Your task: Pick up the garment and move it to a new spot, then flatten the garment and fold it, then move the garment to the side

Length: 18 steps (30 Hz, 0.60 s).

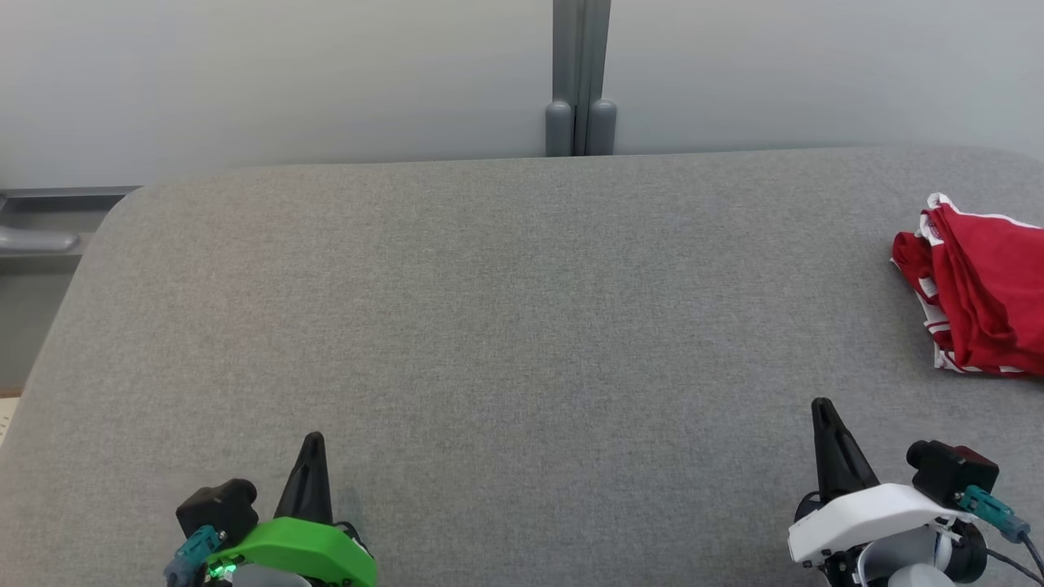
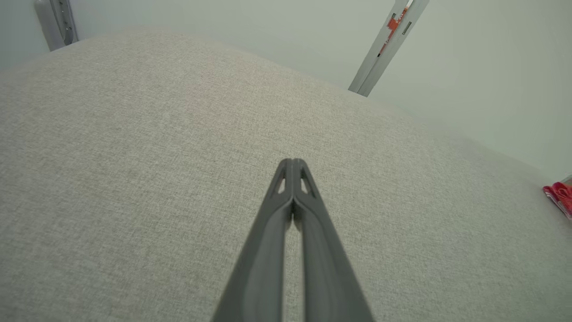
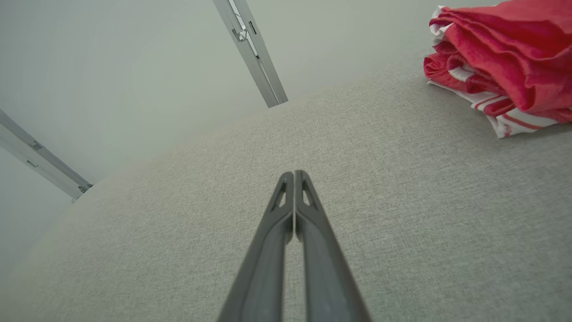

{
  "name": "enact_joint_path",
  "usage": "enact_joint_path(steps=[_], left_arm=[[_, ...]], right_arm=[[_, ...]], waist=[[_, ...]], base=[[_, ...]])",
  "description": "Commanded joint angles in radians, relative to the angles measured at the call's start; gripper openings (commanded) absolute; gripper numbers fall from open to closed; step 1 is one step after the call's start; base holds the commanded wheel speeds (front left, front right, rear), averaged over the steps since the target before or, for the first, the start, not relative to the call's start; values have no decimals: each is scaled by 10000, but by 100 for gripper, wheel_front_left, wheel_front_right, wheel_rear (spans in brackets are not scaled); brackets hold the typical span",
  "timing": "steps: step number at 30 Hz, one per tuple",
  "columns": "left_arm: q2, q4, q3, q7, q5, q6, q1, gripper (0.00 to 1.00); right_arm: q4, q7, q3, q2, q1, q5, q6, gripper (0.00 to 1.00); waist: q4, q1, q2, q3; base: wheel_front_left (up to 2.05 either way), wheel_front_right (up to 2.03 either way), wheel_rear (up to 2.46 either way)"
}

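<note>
Presently my left hand (image 1: 312,447) and right hand (image 1: 824,410) are both closed, holding nothing, above the grey desk (image 1: 489,285); the red garment (image 1: 983,293) lies bunched at its right edge, apart from both.

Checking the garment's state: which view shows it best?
Right wrist view: the garment is close and large, bunched red folds and white striped trim clear. Head view shows it smaller, cut by the right edge; left wrist view catches a red sliver at its right edge.
</note>
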Motion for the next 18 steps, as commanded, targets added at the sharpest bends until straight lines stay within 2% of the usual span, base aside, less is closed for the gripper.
enact_joint_path(steps=[1,18], left_arm=[[5,-218,143,100,-380,-62,-195,0],[0,-521,734,790,-2859,-334,-294,0]], right_arm=[[-189,87,-72,-30,-258,422,-2,0],[-283,786,-328,-43,-442,3051,-4,0]], waist=[[-9,0,0,0],[-121,0,0,2]], base=[[0,0,0],[0,0,0]])
